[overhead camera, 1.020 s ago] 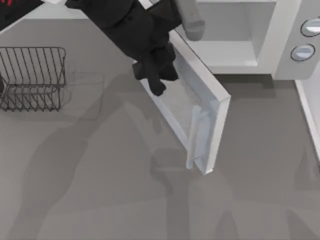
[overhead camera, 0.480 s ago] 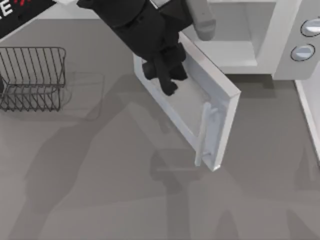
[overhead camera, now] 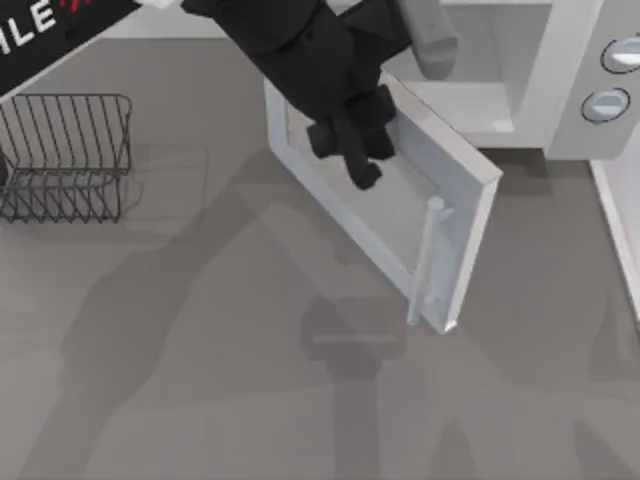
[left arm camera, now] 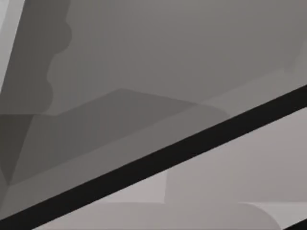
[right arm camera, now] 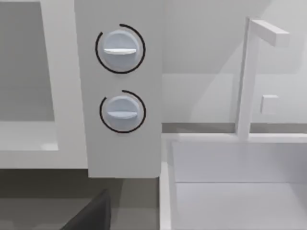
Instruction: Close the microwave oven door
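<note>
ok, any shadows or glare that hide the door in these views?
Top view: soft arm shadows on the table, none hiding the door; window and handle read clearly under the left gripper. Left wrist view: flat grey planes crossed by a black band. Right wrist view: evenly lit knobs, no glare.

One microwave oven (overhead camera: 560, 90), one door (overhead camera: 400, 200), two knobs (right arm camera: 120, 48) — one wire rack (overhead camera: 65, 155)

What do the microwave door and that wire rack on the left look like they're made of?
The microwave oven door looks like smooth matte white plastic or painted metal. Its window pane, seemingly glass or clear plastic, is translucent grey, and its pale bar handle has the same plain finish. The wire rack appears to be thin dark metal wire, judging by its slender open grid. This is a render, so these are guesses.
</note>
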`<state>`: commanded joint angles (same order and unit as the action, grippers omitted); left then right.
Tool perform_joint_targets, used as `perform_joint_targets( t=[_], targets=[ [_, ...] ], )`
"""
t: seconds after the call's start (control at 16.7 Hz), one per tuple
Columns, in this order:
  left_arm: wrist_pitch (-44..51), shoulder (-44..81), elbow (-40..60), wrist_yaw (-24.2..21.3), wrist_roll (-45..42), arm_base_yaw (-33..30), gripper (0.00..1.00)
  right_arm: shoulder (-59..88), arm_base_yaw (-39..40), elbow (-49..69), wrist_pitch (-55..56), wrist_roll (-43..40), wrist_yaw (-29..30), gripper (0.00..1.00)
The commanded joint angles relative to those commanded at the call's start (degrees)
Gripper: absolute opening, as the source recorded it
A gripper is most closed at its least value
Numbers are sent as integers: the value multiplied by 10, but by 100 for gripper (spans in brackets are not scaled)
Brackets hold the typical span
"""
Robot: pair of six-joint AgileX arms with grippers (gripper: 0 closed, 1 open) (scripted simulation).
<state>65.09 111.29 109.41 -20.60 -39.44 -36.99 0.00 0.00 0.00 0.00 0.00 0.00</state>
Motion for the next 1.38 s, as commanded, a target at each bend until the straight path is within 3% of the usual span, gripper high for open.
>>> perform_joint_targets(
  t=[1.38],
  targets=[
    [9,31,39,7,25,-26,0,0,0,0,0,0,0,100]
  ],
)
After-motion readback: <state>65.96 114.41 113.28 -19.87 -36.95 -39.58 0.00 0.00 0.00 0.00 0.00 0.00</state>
